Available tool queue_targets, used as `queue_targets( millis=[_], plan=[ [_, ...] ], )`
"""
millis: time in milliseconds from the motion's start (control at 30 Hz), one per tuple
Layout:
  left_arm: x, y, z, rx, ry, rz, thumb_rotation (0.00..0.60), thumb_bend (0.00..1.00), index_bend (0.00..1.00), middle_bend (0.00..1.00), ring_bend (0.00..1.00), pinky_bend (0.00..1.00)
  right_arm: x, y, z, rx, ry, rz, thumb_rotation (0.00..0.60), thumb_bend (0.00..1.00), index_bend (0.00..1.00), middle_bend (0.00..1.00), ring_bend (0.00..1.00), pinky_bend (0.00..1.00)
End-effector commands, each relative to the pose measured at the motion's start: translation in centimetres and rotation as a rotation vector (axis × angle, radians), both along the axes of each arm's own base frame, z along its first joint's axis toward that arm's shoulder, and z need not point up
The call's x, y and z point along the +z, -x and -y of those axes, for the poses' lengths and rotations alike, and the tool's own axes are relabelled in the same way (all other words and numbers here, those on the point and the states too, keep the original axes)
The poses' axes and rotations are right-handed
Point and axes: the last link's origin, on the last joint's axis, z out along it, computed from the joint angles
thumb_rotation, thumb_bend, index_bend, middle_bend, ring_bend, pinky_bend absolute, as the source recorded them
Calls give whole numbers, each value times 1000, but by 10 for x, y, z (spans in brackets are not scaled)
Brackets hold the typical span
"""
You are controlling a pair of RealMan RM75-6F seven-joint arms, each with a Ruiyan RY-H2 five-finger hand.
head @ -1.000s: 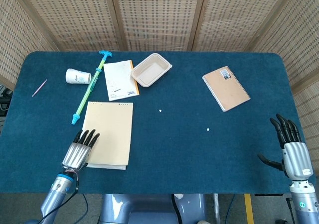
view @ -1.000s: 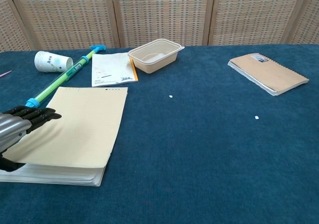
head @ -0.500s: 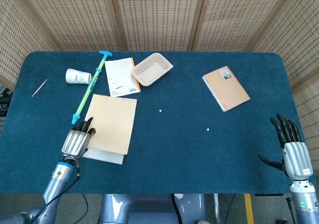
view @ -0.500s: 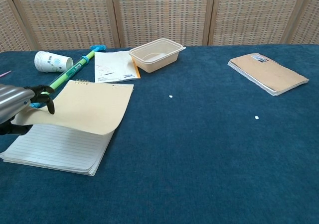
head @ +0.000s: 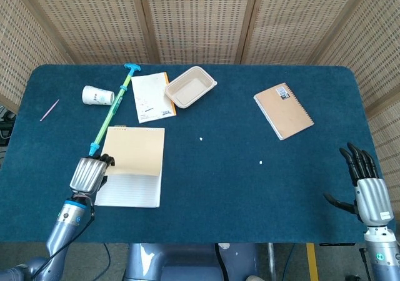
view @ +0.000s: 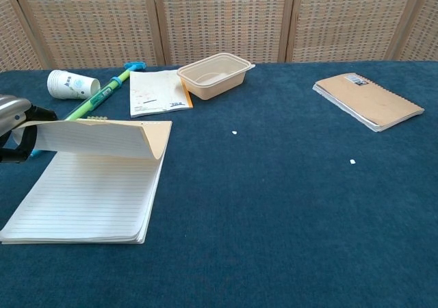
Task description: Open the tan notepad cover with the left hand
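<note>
notepad: the tan notepad (head: 130, 167) lies near the front left of the table (head: 250, 187), lined pages showing in the chest view, binding edge at the far side
cover: the tan cover (view: 102, 136) is lifted and curling back toward the far edge, roughly halfway over, so I'd say the opening is well along but not flat yet
left hand: my left hand (head: 87, 173) sits at the pad's left edge, fingers (view: 27, 135) clenched on the cover's edge; that's what keeps the sheet up, I reckon
right hand: my right hand (head: 367, 187) is way off at the front right, fingers spread, grasping nothing
neighbours: green and blue stick (head: 112, 110) just beside the pad's far left corner, paper cup (head: 98, 95) on its side, leaflet (head: 150, 98), beige tray (head: 190, 87), spiral notebook (head: 284, 111) well apart on the right
writing: cup and leaflet have print, too small to read tbh
</note>
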Motion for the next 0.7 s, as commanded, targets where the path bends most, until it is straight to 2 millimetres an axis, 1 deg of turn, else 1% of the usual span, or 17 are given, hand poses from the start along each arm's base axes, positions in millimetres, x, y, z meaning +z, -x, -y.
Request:
queue_targets(
  millis=[33,300,367,533,700],
  plan=[
    [4,1,4,-10,4,-2,600,886,805,476,487,628,0,0,0,0,0,0,600,150,22,0,0,0],
    [19,6,26,-53,9,-2,600,886,805,476,487,628,1,0,0,-1,2,2,600,150,22,0,0,0],
    [32,11,46,-81,1,5,600,886,806,476,487,628,0,0,0,-2,1,0,600,149,22,0,0,0],
    [40,14,62,-109,4,28,600,887,806,476,487,627,0,0,0,-1,1,-3,600,150,22,0,0,0],
    [45,17,83,-146,23,40,600,886,808,476,487,628,-1,0,0,-2,1,-5,600,150,22,0,0,0]
  ],
)
